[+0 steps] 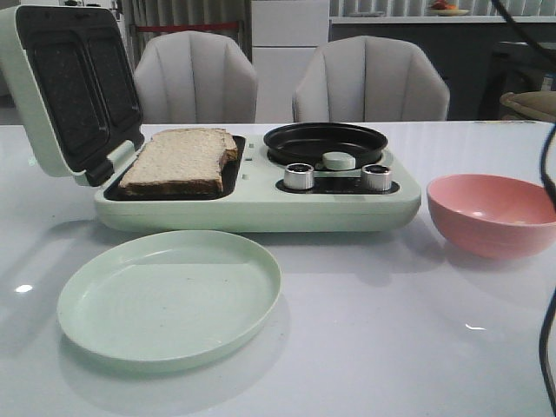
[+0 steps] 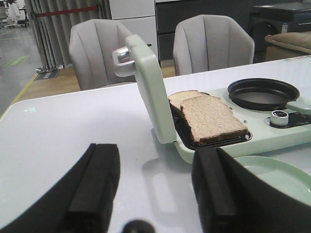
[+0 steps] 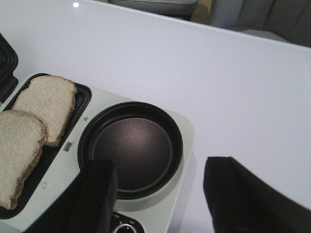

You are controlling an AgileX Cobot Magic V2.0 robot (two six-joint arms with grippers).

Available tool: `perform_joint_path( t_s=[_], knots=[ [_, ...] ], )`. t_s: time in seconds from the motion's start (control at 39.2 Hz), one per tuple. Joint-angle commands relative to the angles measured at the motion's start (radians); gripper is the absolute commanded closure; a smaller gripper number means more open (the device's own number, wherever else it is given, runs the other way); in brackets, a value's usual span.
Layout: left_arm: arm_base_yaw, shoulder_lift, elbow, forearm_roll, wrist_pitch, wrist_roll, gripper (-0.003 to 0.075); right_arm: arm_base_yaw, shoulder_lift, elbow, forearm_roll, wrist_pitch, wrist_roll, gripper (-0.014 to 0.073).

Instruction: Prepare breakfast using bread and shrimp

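Note:
Two slices of bread [image 1: 180, 160] lie side by side on the dark grill plate of a pale green breakfast maker [image 1: 261, 207], whose lid [image 1: 65, 91] stands open. They also show in the left wrist view [image 2: 210, 118] and the right wrist view [image 3: 43, 103]. No shrimp shows in any view. The round black pan [image 3: 131, 146] on the maker is empty. My left gripper [image 2: 154, 187] is open and empty above the table, to the left of the maker. My right gripper [image 3: 160, 194] is open and empty above the pan's near right edge. Neither gripper shows in the front view.
A pale green plate [image 1: 169, 294] sits in front of the maker. A pink bowl [image 1: 491, 213] stands to the right of it; its inside looks empty. Two knobs [image 1: 299, 176] are on the maker's front. Two grey chairs [image 1: 369, 82] stand behind the table.

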Motion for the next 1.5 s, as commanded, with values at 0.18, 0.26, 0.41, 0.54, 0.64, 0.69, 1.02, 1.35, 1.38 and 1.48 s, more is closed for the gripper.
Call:
perform_joint_path(
  t_s=[0.18, 0.26, 0.41, 0.54, 0.64, 0.69, 1.02, 1.35, 1.38, 1.48],
  knots=[
    [-0.008, 0.004, -0.026, 0.010, -0.072, -0.003, 0.0317, -0.021, -0.364, 0.338, 0.011, -0.205, -0.003, 0.0097],
    [-0.008, 0.004, -0.026, 0.010, -0.072, -0.003, 0.0317, -0.021, -0.442, 0.422, 0.011, -0.214, -0.003, 0.0097],
    [-0.008, 0.004, -0.026, 0.010, -0.072, -0.003, 0.0317, -0.021, -0.601, 0.589, 0.011, -0.269, -0.003, 0.0097],
    [-0.008, 0.004, -0.026, 0.010, -0.072, -0.003, 0.0316, -0.021, -0.742, 0.726, 0.011, -0.323, -0.003, 0.0097],
    [-0.008, 0.004, -0.026, 0.010, -0.078, -0.003, 0.0317, -0.021, -0.847, 0.822, 0.011, -0.357, -0.005, 0.0097],
    [-0.008, 0.004, -0.026, 0.010, -0.080, -0.003, 0.0317, -0.021, -0.905, 0.877, 0.011, -0.370, -0.005, 0.0097],
    [-0.008, 0.004, -0.026, 0.010, -0.080, -0.003, 0.0317, -0.021, -1.267, 1.214, 0.011, -0.554, -0.005, 0.0097],
    [-0.008, 0.004, -0.026, 0.010, -0.080, -0.003, 0.0317, -0.019, -1.442, 1.455, 0.011, -0.676, -0.005, 0.0097],
    [-0.008, 0.004, -0.026, 0.010, -0.080, -0.003, 0.0317, -0.019, -1.442, 1.462, 0.011, -0.676, -0.005, 0.0097],
    [-0.008, 0.004, -0.026, 0.010, -0.080, -0.003, 0.0317, -0.019, -1.442, 1.476, 0.011, -0.674, -0.005, 0.0097]
  ],
)
